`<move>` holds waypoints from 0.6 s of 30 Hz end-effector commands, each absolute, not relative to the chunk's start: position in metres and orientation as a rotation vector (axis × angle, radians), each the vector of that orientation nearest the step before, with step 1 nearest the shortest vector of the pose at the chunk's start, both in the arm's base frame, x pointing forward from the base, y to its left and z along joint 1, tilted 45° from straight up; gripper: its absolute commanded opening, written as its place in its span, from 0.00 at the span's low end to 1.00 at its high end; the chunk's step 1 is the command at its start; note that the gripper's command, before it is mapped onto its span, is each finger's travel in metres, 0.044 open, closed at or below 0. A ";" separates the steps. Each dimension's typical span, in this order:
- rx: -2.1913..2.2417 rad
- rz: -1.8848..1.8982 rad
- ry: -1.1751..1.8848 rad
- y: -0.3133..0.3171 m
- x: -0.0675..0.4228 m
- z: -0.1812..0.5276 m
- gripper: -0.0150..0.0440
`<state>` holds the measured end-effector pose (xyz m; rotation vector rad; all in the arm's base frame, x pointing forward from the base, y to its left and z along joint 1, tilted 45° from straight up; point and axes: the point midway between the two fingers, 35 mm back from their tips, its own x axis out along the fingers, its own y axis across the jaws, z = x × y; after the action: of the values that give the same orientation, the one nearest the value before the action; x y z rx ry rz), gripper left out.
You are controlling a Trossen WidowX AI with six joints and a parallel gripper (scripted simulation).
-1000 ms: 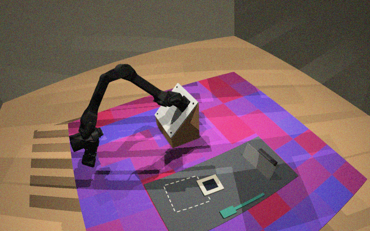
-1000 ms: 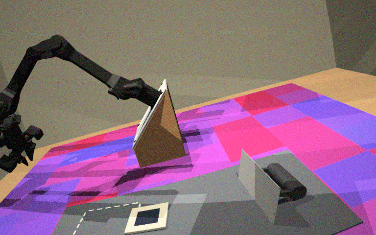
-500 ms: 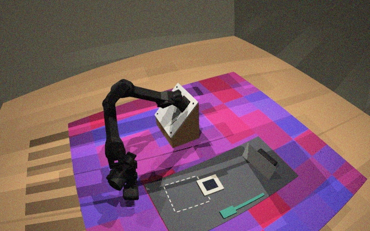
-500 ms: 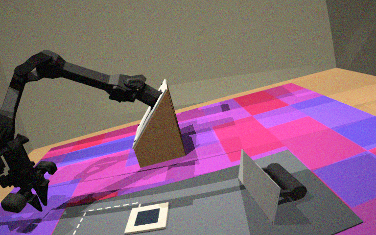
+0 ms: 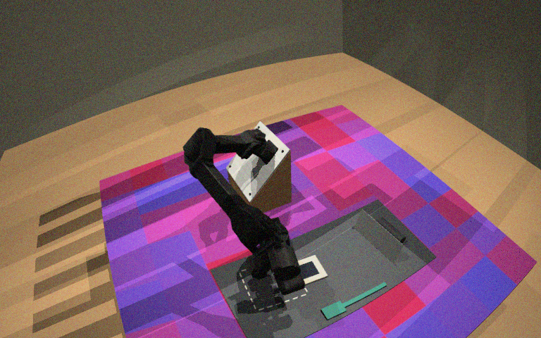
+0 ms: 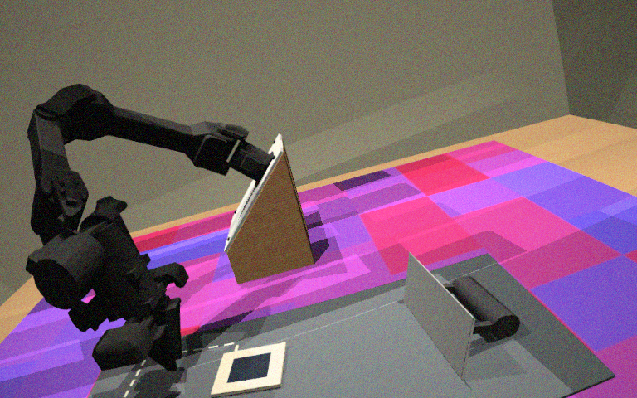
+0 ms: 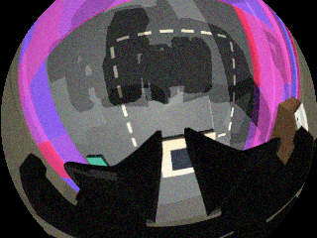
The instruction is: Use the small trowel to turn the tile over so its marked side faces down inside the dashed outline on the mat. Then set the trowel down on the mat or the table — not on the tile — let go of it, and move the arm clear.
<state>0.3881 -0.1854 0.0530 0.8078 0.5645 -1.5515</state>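
Observation:
The tile (image 5: 318,267) (image 6: 249,367) (image 7: 178,159), white-rimmed with its dark marked square facing up, lies on the grey mat (image 5: 349,259) (image 6: 362,345), just outside the right side of the dashed outline (image 5: 294,298) (image 6: 208,348) (image 7: 165,31). The teal trowel (image 5: 351,301) (image 7: 97,161) lies flat on the mat's front edge, to the right of the tile. My gripper (image 5: 284,284) (image 6: 144,350) (image 7: 173,134) hangs low over the outline's right part, beside the tile. Its fingers are nearly together and hold nothing.
A brown wedge with a white plate (image 5: 273,188) (image 6: 268,236) carries the arm's base behind the mat. An upright grey panel (image 5: 374,239) (image 6: 435,310) and a black roller (image 5: 393,228) (image 6: 484,305) stand at the mat's right. A patchwork cloth (image 5: 160,251) covers the table.

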 end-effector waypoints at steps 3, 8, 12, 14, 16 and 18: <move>0.789 -1.492 0.645 -0.097 0.406 -0.001 0.42; 0.750 -1.460 0.692 -0.021 0.400 -0.047 0.42; 0.700 -1.457 0.701 0.033 0.380 -0.084 0.42; 0.667 -1.456 0.694 0.060 0.365 -0.103 0.42; 0.632 -1.453 0.681 0.084 0.346 -0.122 0.42; 0.600 -1.448 0.663 0.103 0.328 -0.138 0.42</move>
<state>0.3524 0.0783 -0.1168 0.6423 0.6818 -1.4483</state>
